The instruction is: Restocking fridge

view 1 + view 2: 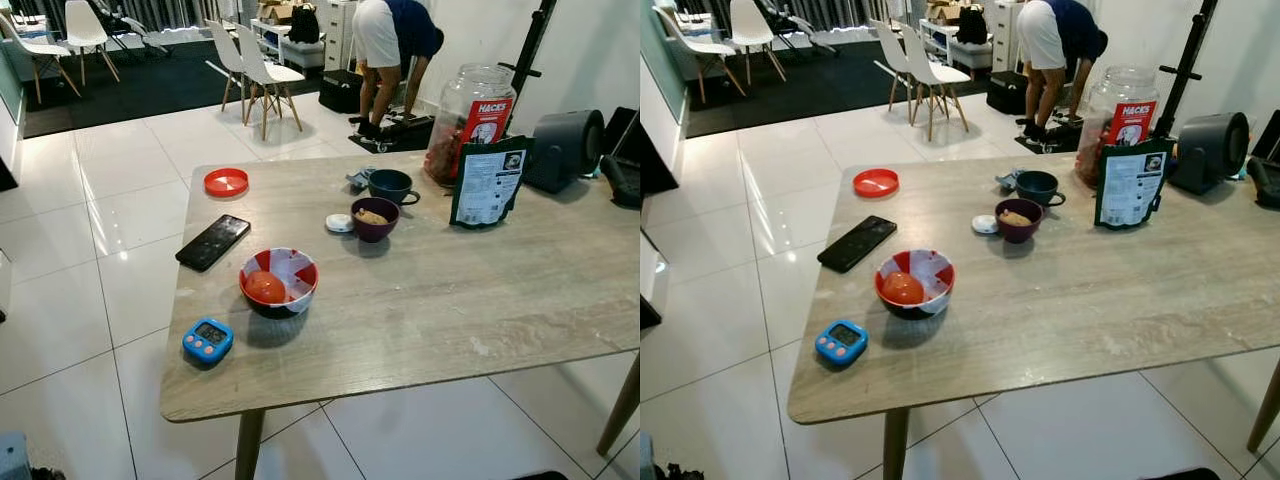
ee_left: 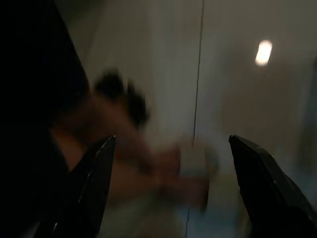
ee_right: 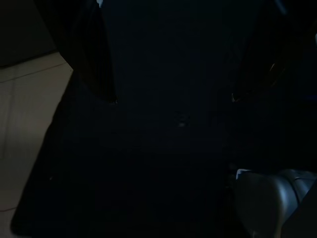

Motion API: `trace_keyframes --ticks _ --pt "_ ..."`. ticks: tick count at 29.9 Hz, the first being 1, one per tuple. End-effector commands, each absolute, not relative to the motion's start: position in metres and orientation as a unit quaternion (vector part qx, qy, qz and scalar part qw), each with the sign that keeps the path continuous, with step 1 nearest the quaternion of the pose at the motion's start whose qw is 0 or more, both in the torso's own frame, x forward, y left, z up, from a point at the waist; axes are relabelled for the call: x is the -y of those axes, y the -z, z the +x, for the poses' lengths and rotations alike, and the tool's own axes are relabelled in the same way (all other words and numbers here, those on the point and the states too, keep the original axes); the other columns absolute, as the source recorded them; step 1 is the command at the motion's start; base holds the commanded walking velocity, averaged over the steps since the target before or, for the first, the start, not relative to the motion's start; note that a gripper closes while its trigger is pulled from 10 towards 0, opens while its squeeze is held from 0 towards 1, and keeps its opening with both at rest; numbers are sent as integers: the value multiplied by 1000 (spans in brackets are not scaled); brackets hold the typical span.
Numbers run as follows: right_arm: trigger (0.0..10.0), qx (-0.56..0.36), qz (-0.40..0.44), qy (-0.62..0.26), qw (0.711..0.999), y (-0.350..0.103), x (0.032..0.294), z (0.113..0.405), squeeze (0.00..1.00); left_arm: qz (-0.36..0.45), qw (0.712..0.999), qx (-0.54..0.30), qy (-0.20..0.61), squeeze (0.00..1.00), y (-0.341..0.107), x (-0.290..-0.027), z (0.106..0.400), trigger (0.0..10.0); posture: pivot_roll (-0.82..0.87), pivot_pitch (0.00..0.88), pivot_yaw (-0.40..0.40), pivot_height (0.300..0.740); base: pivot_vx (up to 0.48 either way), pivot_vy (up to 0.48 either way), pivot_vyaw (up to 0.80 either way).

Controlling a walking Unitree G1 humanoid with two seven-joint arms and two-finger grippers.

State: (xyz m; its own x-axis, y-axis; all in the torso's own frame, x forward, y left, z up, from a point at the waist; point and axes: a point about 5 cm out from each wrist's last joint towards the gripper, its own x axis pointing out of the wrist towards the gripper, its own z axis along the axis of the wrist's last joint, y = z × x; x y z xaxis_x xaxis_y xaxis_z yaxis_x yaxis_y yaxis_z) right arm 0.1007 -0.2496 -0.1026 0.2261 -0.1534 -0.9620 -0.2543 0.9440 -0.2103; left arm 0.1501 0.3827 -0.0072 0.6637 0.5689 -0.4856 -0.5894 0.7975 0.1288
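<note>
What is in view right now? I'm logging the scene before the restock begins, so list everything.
Table: one, light wood.
Bowl: one, red and white, holding a tomato, near edge.
Timer: one, blue, near corner.
Phone: one, black, left edge.
Lid: one, red, far corner.
Purple bowl: one, mid-table.
Mug: one, dark, behind it.
Jar: one, clear, far side.
Pouch: one, dark, upright.
Chairs: white, beyond.
Person: one, bending.
Left gripper: open.
Right gripper: open.

1. Table (image 1: 480, 300): pale grey-brown wood grain.
2. Bowl (image 1: 279, 280): red and white wedges, holding an orange-red tomato (image 1: 265, 288).
3. Timer (image 1: 207, 340): blue with orange buttons.
4. Lid (image 1: 226, 182): red.
5. Phone (image 1: 213, 242): black.
6. Small bowl (image 1: 374, 219): dark purple.
7. Mug (image 1: 391, 186): dark teal.
</note>
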Motion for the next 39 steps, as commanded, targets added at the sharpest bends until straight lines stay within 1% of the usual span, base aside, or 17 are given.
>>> trace_keyframes --ticks 1,5,9,11,13,15,18,20,22,23,26,27,29,33,35,37,39 --pt "10000 -617 -154 -33 771 103 246 104 0 -21 931 -188 -313 0 -18 -397 167 10000 15 0 16 740 0 0 0" --pt "10000 -616 -155 -33 772 102 246 105 0 -36 959 -97 -265 0 -53 -403 199 10000 16 0 13 740 0 0 0" --pt "10000 -617 -156 -33 771 102 248 104 0 -41 978 -26 -203 0 -86 -402 227 10000 17 0 15 740 0 0 0" --pt "10000 -617 -156 -33 771 102 248 104 0 -41 982 -9 -186 0 -93 -401 233 10000 17 0 19 740 0 0 0" --pt "10000 -617 -155 -31 771 102 248 104 0 -42 990 40 -130 0 -115 -396 249 10000 15 0 23 740 0 0 0" --pt "10000 -617 -155 -31 771 102 247 104 0 -42 991 50 -115 0 -120 -394 252 10000 16 0 23 740 0 0 0" --pt "10000 -616 -151 -33 772 103 244 105 0 -31 994 97 -41 0 -148 -386 268 10000 18 0 24 740 0 0 0" --pt "10000 -616 -150 -34 772 103 243 105 0 -28 993 109 -21 0 -155 -384 271 10000 18 0 24 740 0 0 0" --pt "10000 -616 -149 -36 773 104 242 105 0 -19 990 138 36 0 -176 -375 280 10000 18 0 24 740 0 0 0" --pt "10000 -616 -149 -36 773 104 242 105 0 -19 990 138 36 0 -176 -375 280 10000 18 0 24 740 0 0 0" --pt "10000 -616 -150 -36 773 103 242 106 0 1 975 170 141 0 -205 -354 291 10000 21 0 26 740 0 0 0" --pt "10000 -616 -150 -36 773 103 242 106 0 1 975 170 141 0 -205 -354 291 10000 21 0 26 740 0 0 0" --pt "10000 -615 -150 -36 773 103 242 106 0 14 964 181 192 0 -219 -339 295 10000 21 0 26 740 0 0 0" --pt "10000 -615 -150 -36 773 103 242 106 0 30 953 175 246 0 -227 -325 298 10000 21 0 26 740 0 0 0" --pt "10000 -615 -150 -36 773 103 242 106 0 30 953 175 246 0 -227 -325 298 10000 21 0 26 740 0 0 0" --pt "10000 -615 -150 -37 774 103 242 107 0 54 938 154 304 0 -230 -307 303 10000 21 0 28 740 0 0 0" --pt "10000 -614 -150 -37 774 103 241 107 0 64 932 145 327 0 -230 -299 304 10000 21 0 28 740 0 0 0"
